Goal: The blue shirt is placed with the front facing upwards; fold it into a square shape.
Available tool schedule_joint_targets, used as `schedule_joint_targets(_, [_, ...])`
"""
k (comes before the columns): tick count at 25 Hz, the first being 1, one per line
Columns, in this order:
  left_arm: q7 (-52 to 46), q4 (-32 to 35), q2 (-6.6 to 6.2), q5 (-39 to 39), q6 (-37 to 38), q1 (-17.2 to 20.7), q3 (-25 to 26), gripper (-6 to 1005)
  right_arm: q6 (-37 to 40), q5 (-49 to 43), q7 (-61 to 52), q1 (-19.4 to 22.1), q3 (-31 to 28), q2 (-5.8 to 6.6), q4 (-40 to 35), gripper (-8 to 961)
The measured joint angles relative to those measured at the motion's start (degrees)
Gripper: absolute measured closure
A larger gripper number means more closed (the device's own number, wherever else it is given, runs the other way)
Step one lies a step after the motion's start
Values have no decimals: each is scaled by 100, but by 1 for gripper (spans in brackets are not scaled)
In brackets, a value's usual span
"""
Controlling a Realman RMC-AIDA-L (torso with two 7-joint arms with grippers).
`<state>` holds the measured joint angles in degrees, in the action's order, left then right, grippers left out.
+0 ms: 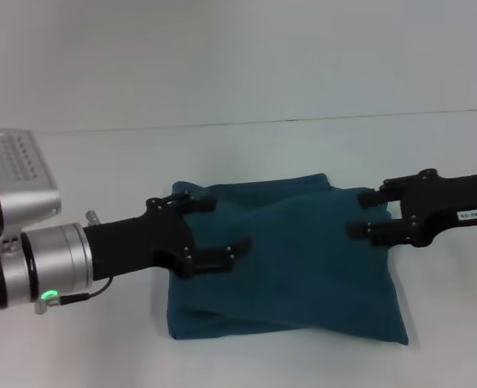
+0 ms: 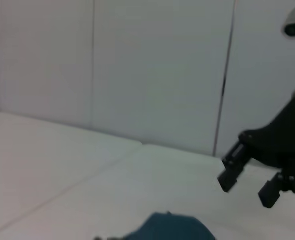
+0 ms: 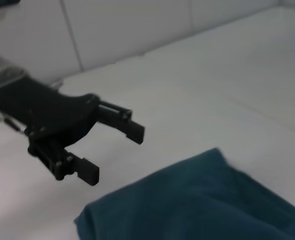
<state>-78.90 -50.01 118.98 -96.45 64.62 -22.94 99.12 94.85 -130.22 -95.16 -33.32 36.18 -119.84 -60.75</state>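
Blue shirt (image 1: pixel 303 267) lay folded into a rough square on the white table (image 1: pixel 238 153), near the middle of the scene and a little toward the near edge. No print, neck or sleeves showed in the head view; only plain teal cloth faced up. Its far edge ran fairly straight, with a small raised corner at the far right. The near edge was less tidy: a fold line crossed the lower part diagonally, and the near right corner stuck out farther than the near left one.

The left gripper (image 1: pixel 222 230) reached in from the left, over the left part of the cloth. Its two black fingers (image 1: pixel 214 259) stood well apart, one toward the far left corner of the cloth and one nearer the middle, and nothing was between them. Whether the fingers touched the cloth could not be told from the head view; the right wrist view showed this gripper (image 3: pixel 115 150) clear above the table, just beyond the shirt's corner (image 3: pixel 197 200), jaws spread and empty.

The right gripper (image 1: pixel 366 214) came in from the right, at the right edge of the shirt near its far right corner. Its fingers were also parted with nothing held. In the left wrist view it (image 2: pixel 247 185) appeared in the air over the table, open, with a bit of teal cloth (image 2: pixel 172 227) below it and apart from it.
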Motion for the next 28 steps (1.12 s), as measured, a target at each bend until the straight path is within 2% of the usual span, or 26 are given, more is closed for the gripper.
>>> schedule_joint_targets(4, [-600, -6, -12, 753, 324, -260, 461, 123, -51, -9, -191, -4, 402, -1, -209, 430])
schedule_joint_targets(7, [-733, 25, 14, 1103, 549, -386, 749, 123, -223, -15, -229, 0, 624, -6, -211, 188])
schedule_joint_targets(12, [-757, 23, 56, 1262, 628, -468, 854, 123, -461, -1, -236, 40, 883, -32, -173, 15])
schedule_joint_targets(28, [-768, 53, 57, 1503, 570, -631, 980, 123, -906, 39, -238, 81, 1264, -31, -78, 18])
